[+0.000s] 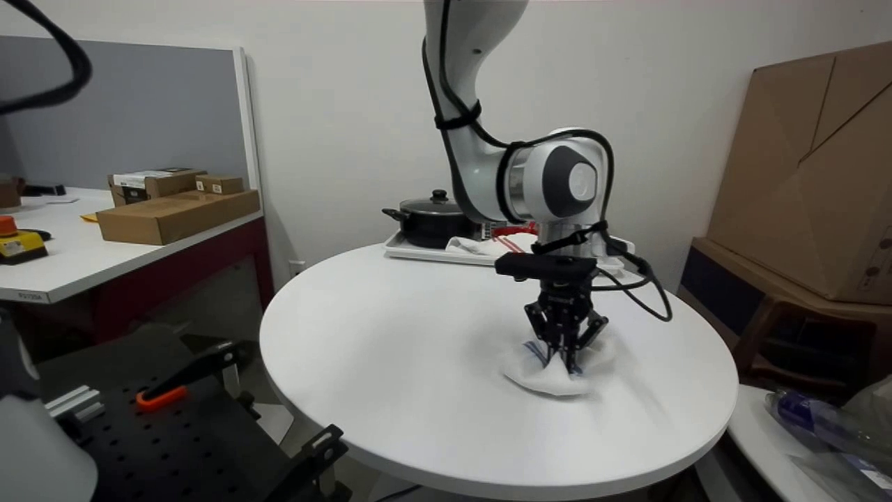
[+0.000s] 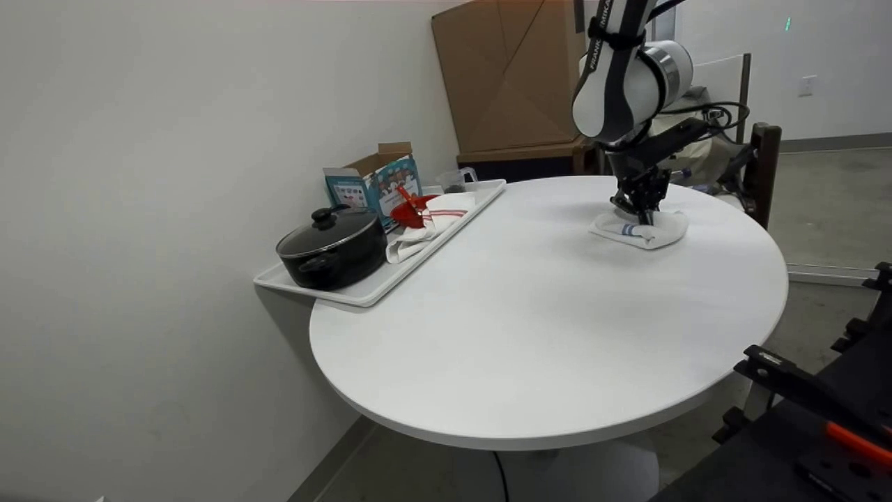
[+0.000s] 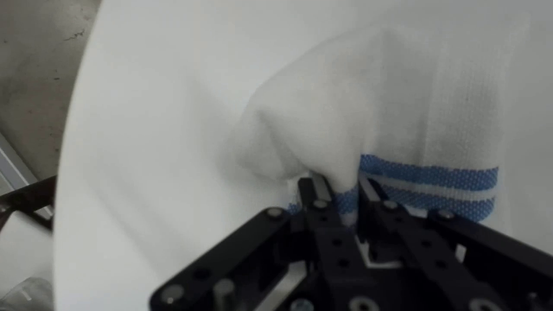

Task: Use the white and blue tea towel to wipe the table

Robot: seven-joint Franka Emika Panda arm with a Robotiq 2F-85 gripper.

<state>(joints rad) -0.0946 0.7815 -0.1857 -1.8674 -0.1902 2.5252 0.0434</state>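
Gripping: gripper (image 3: 343,189) points down, its fingers (image 3: 320,189) clamped on a bunched fold of the white and blue tea towel (image 3: 311,103);
Tea towel: lying crumpled on the round white table (image 1: 376,390), right of the middle in both exterior views; in the wrist view a puffed part bulges beyond the fingers, a flatter part lies to their right;
Blue stripes (image 3: 427,176): two bands across the flatter part; more blue between the fingers;
Robot arm (image 1: 481,174): white, black cables strapped along it, bent down over the table;
Tray (image 2: 373,289): white, by the wall (image 2: 139,209) at the table's far left in an exterior view; holding a lidded black pot (image 2: 338,254), a red-striped cloth (image 2: 451,203), a red item (image 2: 410,215), an open box (image 2: 398,183) and a clear cup (image 2: 454,183);
Carton (image 1: 801,181): large, brown, right of the table in an exterior view;
Desk (image 1: 63,268): white, left of the table in that view; cardboard boxes (image 1: 178,215) on top
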